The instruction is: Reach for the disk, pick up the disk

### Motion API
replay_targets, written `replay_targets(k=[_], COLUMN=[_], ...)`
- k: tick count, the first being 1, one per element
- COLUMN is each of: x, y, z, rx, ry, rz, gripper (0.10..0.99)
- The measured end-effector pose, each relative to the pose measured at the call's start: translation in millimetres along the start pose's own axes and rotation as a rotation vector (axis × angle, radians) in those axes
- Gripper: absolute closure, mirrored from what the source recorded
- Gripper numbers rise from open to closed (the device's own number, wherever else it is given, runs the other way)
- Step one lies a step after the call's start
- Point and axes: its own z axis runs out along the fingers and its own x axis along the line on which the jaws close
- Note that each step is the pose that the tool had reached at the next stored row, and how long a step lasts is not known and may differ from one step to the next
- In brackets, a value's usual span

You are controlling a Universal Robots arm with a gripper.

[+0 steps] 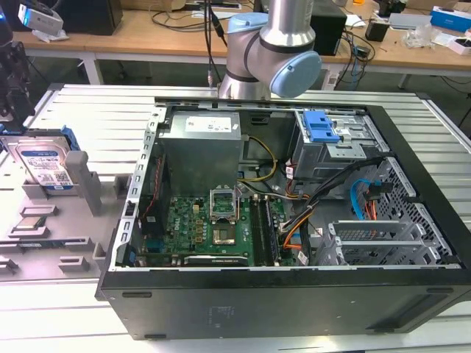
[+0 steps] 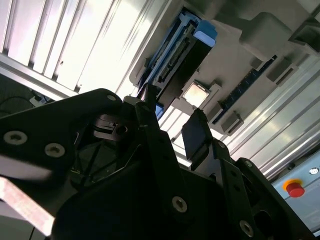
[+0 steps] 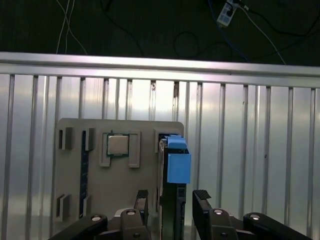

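Exterior view: disk [image 1: 45, 166] stands on edge in grey holder [image 1: 87, 184], at the exterior view's left; second wrist view: gripper [image 2: 170, 119] spread wide; first wrist view: fingers [image 3: 201, 202] flank the disk, apparently clear of it, so best centred squarely before closing on its flat faces.

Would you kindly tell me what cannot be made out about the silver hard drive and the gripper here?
- Exterior view: the grey holder hides the bottom edge of the silver, blue-bracketed hard drive.
- First wrist view: the drive sits edge-on beyond the open black gripper, so its label cannot be seen.
- Second wrist view: the gripper's body covers the drive's near end; contact cannot be told.
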Motion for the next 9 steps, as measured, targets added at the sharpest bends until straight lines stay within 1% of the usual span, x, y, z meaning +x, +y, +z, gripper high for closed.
replay_targets(k=[3,9], x=[0.0,-1.2], y=[-0.1,1.0], z=[5.0,11.8], rx=[0.0,0.0], ry=[0.0,0.0], rz=[0.0,0.0], gripper=[0.604,0.604])
